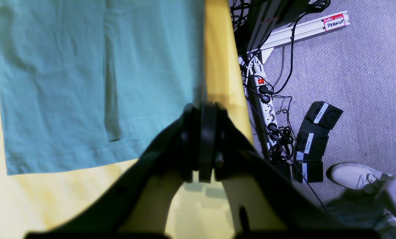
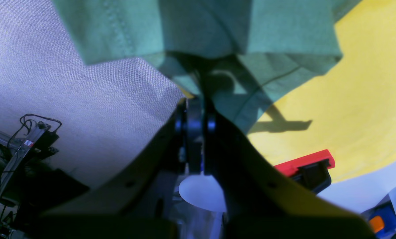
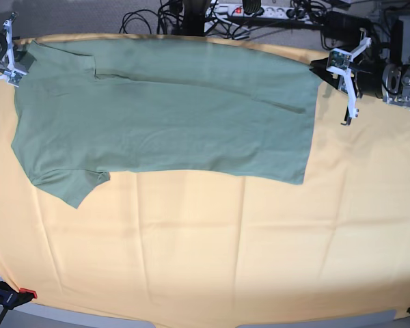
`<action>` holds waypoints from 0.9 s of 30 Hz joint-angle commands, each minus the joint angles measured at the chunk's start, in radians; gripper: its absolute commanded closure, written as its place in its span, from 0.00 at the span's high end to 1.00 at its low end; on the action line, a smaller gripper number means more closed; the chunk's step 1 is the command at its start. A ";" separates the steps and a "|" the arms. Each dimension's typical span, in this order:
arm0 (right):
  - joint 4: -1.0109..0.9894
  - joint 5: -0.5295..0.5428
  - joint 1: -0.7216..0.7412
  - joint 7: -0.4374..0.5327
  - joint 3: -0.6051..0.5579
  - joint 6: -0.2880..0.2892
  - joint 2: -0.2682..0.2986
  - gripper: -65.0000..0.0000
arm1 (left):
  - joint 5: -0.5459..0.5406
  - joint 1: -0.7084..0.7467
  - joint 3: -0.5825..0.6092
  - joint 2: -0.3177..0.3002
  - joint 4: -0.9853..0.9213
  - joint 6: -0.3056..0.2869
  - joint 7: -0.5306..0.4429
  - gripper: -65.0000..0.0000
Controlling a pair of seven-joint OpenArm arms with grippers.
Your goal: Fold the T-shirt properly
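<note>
Shirt folding: my left pincer (image 1: 203, 142) and right pincer (image 2: 195, 132), both clamped on far-edge corners of the T-shirt (image 3: 164, 113), hold it along the far edge of the yellow cloth (image 3: 212, 246), and should pull evenly for a straight crease.

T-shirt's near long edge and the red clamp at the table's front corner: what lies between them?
Only bare yellow-orange cloth, creased. The base view shows it between the T-shirt and the red clamp.
</note>
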 commanded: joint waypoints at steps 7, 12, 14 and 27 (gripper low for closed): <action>0.014 0.047 0.003 -0.028 0.014 -0.002 0.032 0.48 | -0.133 -0.015 -0.013 -0.038 0.009 -0.001 -0.007 0.55; 0.084 0.130 0.003 -0.093 0.050 -0.002 0.064 0.49 | -0.244 -0.077 -0.013 -0.039 0.009 -0.001 0.066 0.55; 0.122 0.182 0.003 -0.126 0.109 -0.002 0.064 0.49 | -0.317 -0.115 -0.013 -0.039 0.009 -0.001 0.121 0.55; 0.157 0.460 0.003 -0.123 0.560 -0.002 0.061 0.49 | -0.717 -0.245 -0.025 0.045 -0.097 0.378 0.262 0.55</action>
